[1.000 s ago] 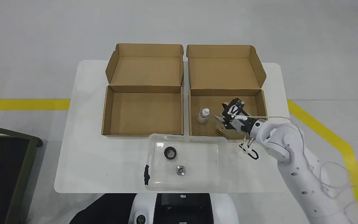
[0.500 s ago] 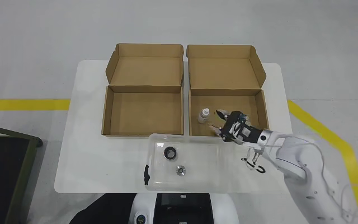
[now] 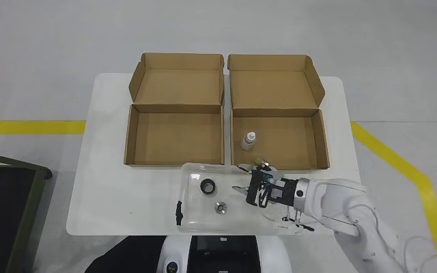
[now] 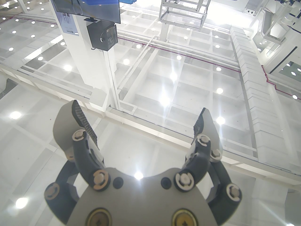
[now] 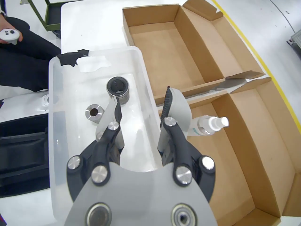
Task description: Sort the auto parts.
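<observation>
- My right end effector (image 5: pixel 142 102) hangs over the right part of the clear bin (image 3: pixel 239 213), jaws apart with nothing between them. One finger is above the bin floor, the other above the bin wall on the box side.
- My left end effector (image 4: pixel 140 109) is spread wide and empty, and points at the ceiling (image 4: pixel 178 71).
- Two parts lie in the bin: a bearing (image 3: pixel 207 185) with a black core, and a metal collar (image 3: pixel 220 207) just beside it, closer to the bench's front edge. Both are left of the right end effector and apart from it.
- A bottle (image 3: pixel 248 140) stands in the right box (image 3: pixel 321 140), near its left wall.
- The left box (image 3: pixel 174 140) nearly touches the right one. Both sit behind the bin on the bench (image 3: pixel 102 170).
</observation>
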Motion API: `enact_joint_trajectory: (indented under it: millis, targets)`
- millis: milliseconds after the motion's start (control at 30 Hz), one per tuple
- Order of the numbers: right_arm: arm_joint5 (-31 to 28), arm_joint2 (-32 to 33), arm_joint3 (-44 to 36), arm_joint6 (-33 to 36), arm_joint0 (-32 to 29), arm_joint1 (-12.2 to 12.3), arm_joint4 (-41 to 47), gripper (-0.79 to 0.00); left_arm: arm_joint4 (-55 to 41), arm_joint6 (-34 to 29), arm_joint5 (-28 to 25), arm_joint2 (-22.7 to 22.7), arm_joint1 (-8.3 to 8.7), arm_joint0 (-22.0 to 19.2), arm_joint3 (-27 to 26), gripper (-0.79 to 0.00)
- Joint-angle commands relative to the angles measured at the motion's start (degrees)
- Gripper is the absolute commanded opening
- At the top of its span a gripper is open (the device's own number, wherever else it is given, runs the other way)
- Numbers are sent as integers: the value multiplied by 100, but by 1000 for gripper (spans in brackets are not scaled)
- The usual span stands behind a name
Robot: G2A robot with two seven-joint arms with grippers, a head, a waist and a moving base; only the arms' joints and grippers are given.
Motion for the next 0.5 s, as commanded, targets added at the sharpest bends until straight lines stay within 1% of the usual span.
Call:
enact_joint_trajectory:
  millis: [0, 267, 467]
  targets:
    - [-63, -187, 90, 30, 35, -11, -24, -449, 0, 0, 0, 0, 0, 0, 0, 0]
    - [-204, -795, 499, 201, 195, -57, -139, -446, 0, 0, 0, 0, 0, 0, 0, 0]
    - [-196, -1106, 779, 261, 337, -94, -157, -440, 0, 0, 0, 0, 0, 0, 0, 0]
